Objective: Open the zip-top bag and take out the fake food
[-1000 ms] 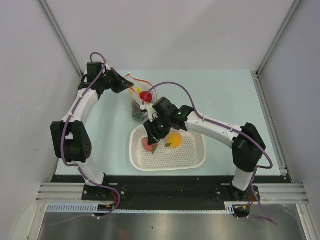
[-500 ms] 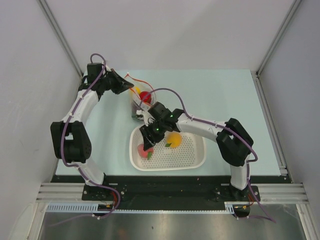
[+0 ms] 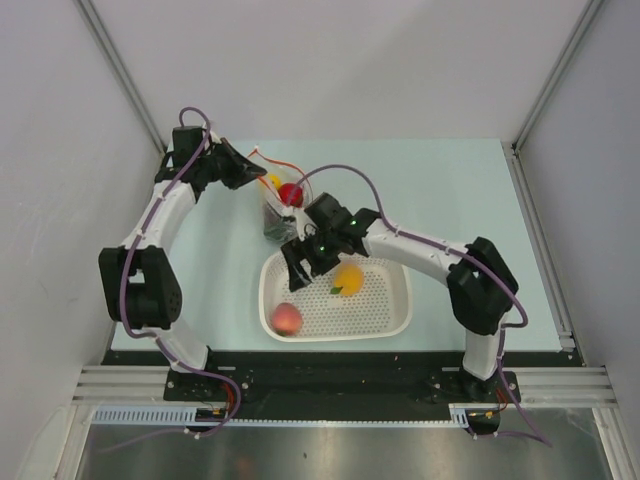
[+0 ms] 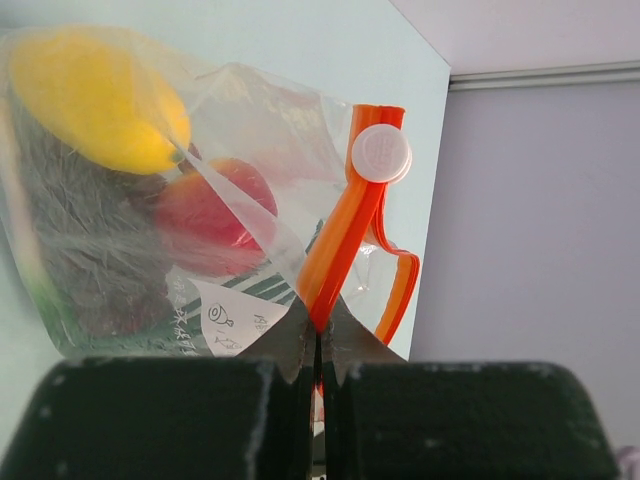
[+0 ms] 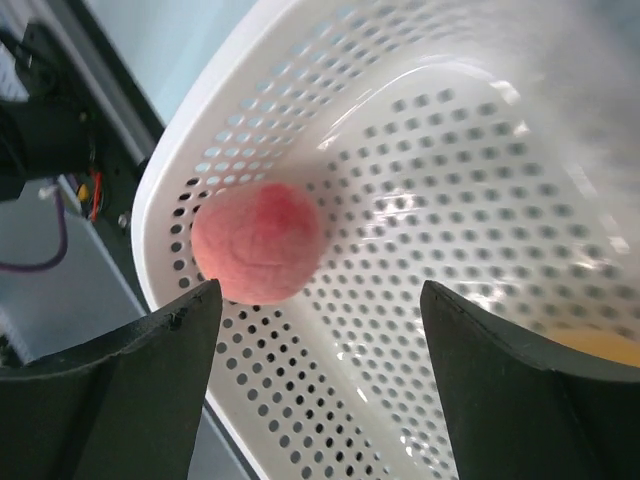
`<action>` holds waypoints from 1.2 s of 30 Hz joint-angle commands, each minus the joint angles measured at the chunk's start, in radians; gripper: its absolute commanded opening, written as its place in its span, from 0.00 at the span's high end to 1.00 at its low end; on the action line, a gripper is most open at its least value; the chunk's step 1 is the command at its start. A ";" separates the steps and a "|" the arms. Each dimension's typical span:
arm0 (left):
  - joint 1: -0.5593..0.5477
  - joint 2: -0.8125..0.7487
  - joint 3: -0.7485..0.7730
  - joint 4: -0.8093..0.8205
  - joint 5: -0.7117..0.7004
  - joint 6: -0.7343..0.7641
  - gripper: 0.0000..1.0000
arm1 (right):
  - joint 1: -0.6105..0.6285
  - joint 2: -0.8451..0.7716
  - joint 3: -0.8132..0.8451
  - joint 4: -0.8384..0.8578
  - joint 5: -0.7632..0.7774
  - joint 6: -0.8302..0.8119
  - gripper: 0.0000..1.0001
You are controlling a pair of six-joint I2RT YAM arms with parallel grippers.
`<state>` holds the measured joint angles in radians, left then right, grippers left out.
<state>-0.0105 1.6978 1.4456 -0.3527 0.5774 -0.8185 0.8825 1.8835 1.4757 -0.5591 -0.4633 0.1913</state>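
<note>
The left fingers [image 4: 318, 350] pinch the orange zip strip [image 4: 335, 230] of the clear crinkly plastic bag [image 3: 277, 205] toward the tabletop's [image 3: 450, 190] far edge, just beyond the right fingers [image 3: 306, 265] spread above the white perforated basket [image 3: 392, 320].

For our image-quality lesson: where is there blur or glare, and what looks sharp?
Right wrist: the white perforated plastic basket's far wall washes out in blurry glare, the round pink toy peach looks fairly sharp. Left wrist: the orange zip strip is crisp, the yellow toy fruit soft.
</note>
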 commanded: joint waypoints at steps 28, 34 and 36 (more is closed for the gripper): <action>-0.054 -0.115 -0.063 0.004 -0.002 0.016 1.00 | -0.171 0.385 0.774 0.113 0.337 0.146 0.86; -0.059 -0.110 -0.048 -0.014 -0.007 0.025 1.00 | -0.172 0.453 0.821 0.059 0.446 0.053 0.75; -0.060 -0.107 -0.036 -0.028 -0.010 0.033 1.00 | -0.169 0.456 0.818 0.047 0.462 0.016 0.67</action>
<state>-0.0635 1.6379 1.3800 -0.3645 0.5751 -0.8177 0.7155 2.3215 2.2414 -0.4828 -0.0860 0.2970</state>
